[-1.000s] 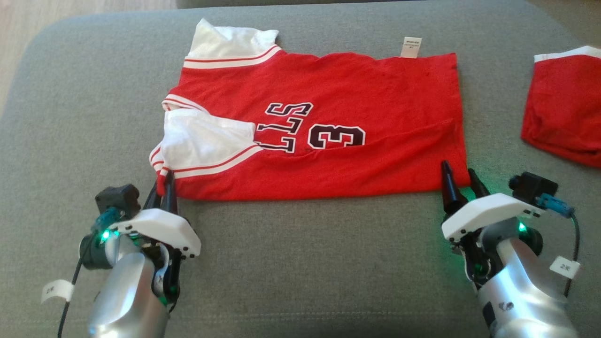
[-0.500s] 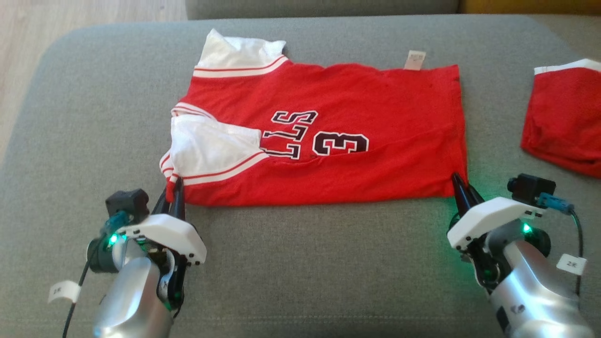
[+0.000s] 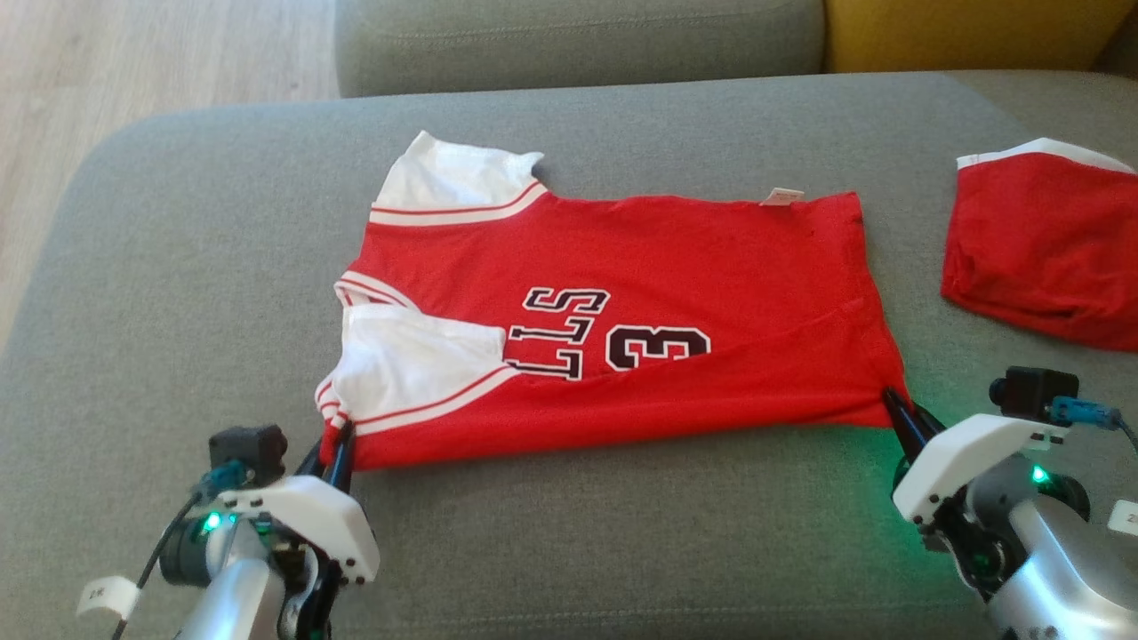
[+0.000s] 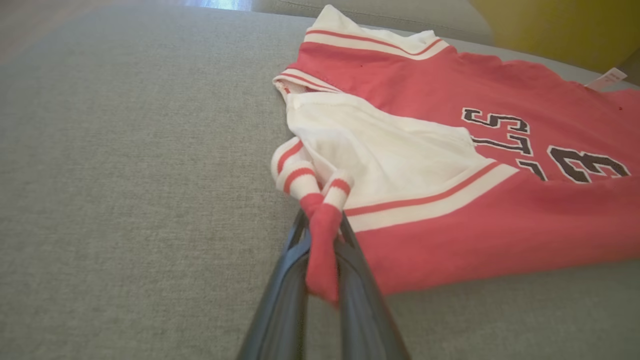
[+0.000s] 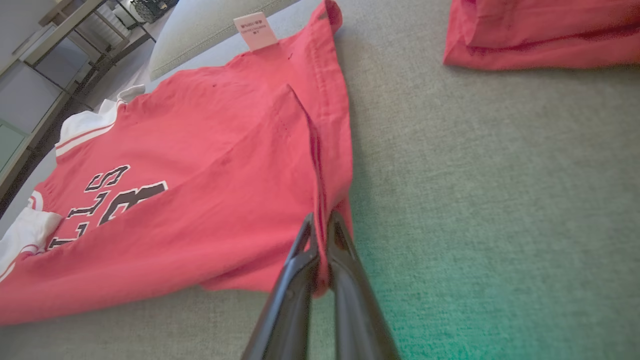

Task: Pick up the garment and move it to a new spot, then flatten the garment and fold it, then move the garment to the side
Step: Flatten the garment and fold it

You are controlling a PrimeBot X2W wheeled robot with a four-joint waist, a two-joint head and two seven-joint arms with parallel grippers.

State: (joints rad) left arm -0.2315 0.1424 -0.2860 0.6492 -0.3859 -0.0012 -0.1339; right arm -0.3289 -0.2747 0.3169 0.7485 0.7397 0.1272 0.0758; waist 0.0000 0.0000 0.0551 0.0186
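The garment (image 3: 622,293) is a red jersey with white sleeves and black lettering, lying partly folded on the grey couch seat (image 3: 196,267). My left gripper (image 3: 340,438) is shut on its near left corner, by the striped sleeve cuff; in the left wrist view a red strip of the garment (image 4: 500,235) sits pinched in the left gripper (image 4: 322,225). My right gripper (image 3: 892,402) is shut on the near right hem corner. The right wrist view shows the garment (image 5: 190,190) with that edge lifted a little in the right gripper (image 5: 320,222).
A second red cloth (image 3: 1040,240) with a white edge lies at the right of the seat, also seen as the red cloth (image 5: 540,35) from the right wrist. A yellow cushion (image 3: 960,31) and the couch back stand behind. Wooden floor (image 3: 133,62) lies beyond the left edge.
My right gripper has closed on the jersey's near right hem corner. Both arms have drawn back toward me, pulling the near edge along. The head camera has tilted up.
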